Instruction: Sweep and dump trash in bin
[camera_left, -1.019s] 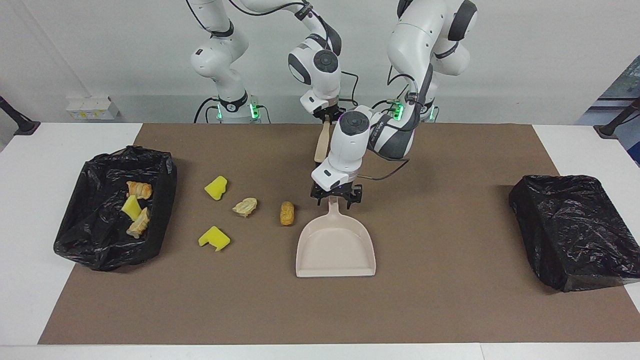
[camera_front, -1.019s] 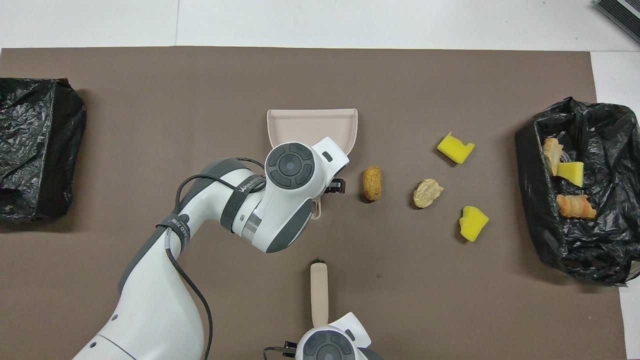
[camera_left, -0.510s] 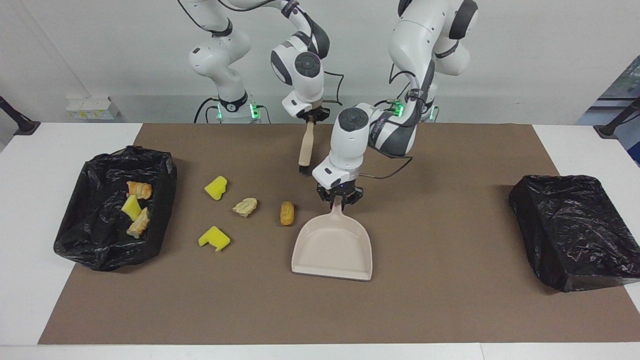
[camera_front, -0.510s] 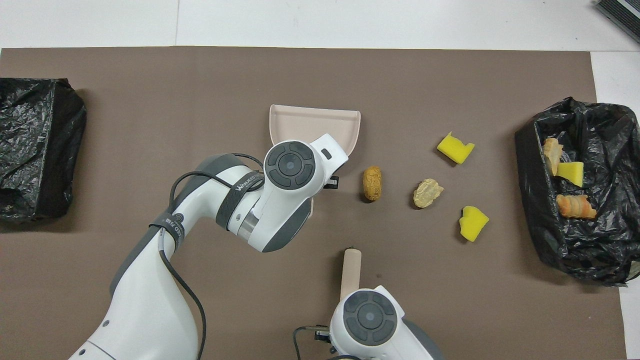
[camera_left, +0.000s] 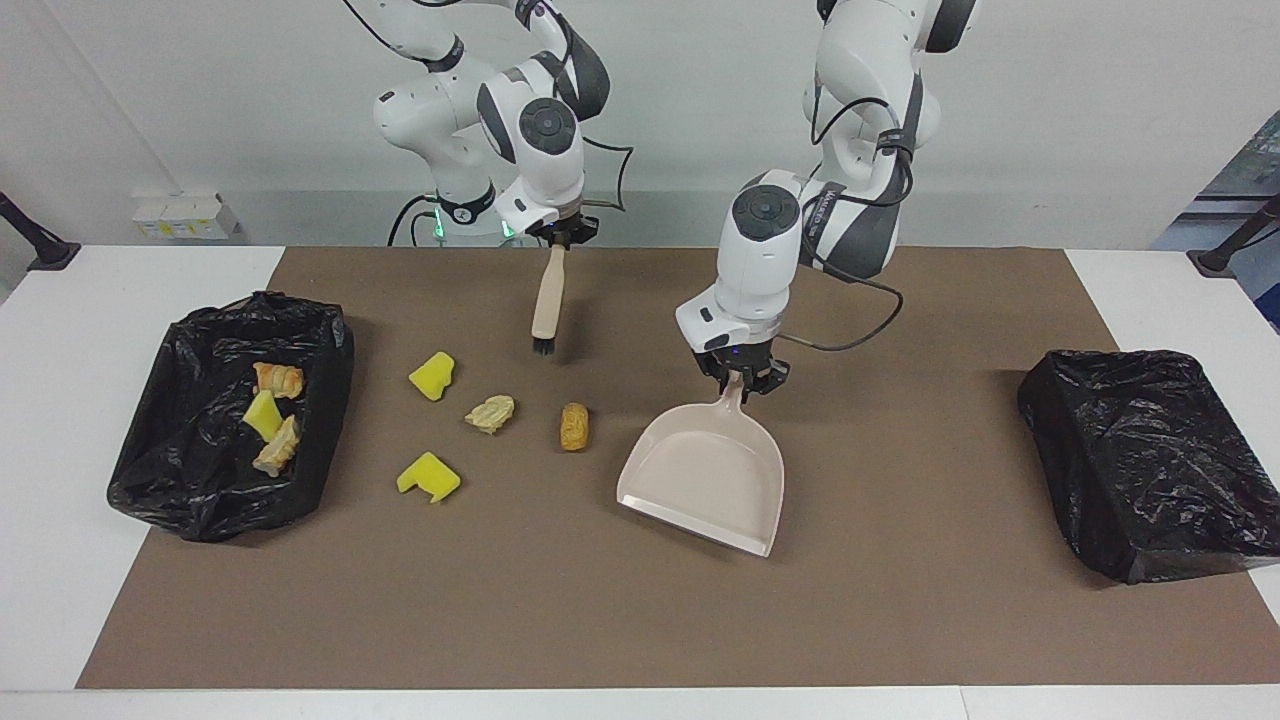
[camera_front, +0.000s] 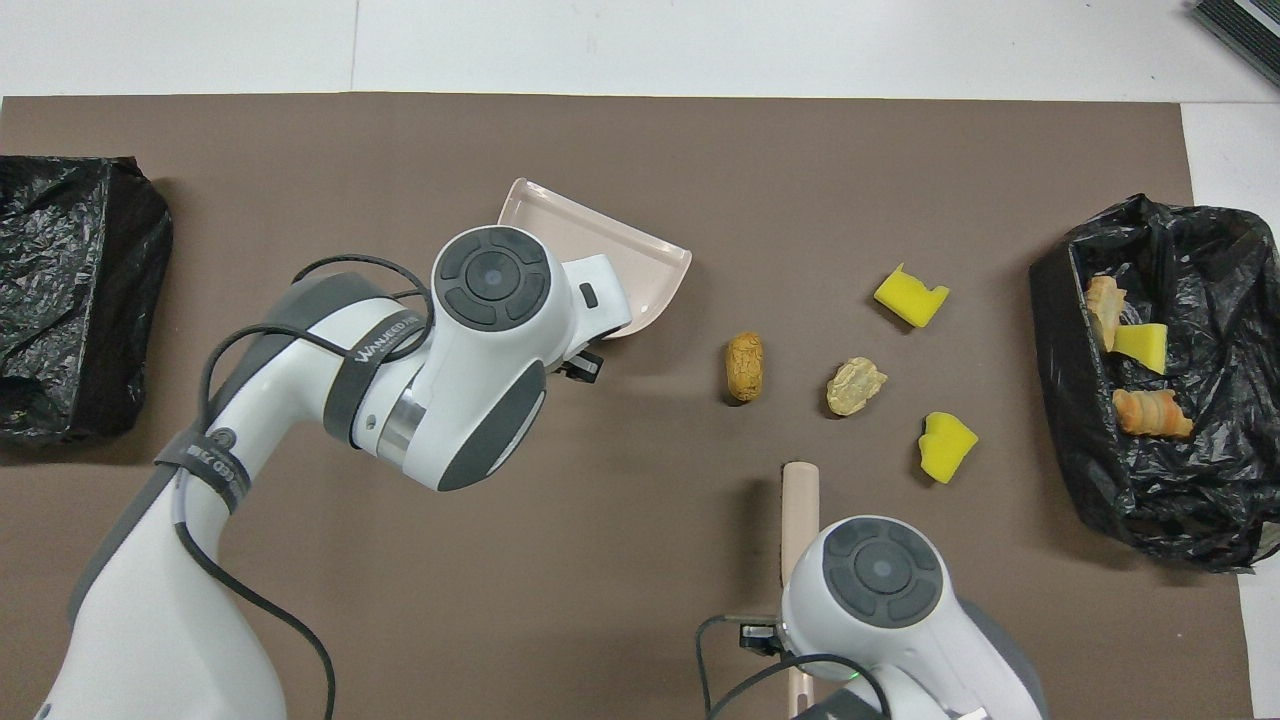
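Both arms hold tools over the mat, four scraps not yet swept.

Left gripper (camera_left: 741, 381) clamps the dustpan (camera_left: 705, 478) handle, pan tilted. Right gripper (camera_left: 560, 237), jaws clamped on the brush (camera_left: 546, 300), hangs it bristles down. Scraps (camera_left: 574, 426) lie between dustpan and open bin (camera_left: 325, 370) at the right arm's end, which contains three more.

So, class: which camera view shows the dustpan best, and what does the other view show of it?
The facing view. There the whole dustpan shows, tilted, with the left gripper shut on its handle. In the overhead view the left arm covers the handle and much of the tray; only the dustpan's open edge and part of its floor show.
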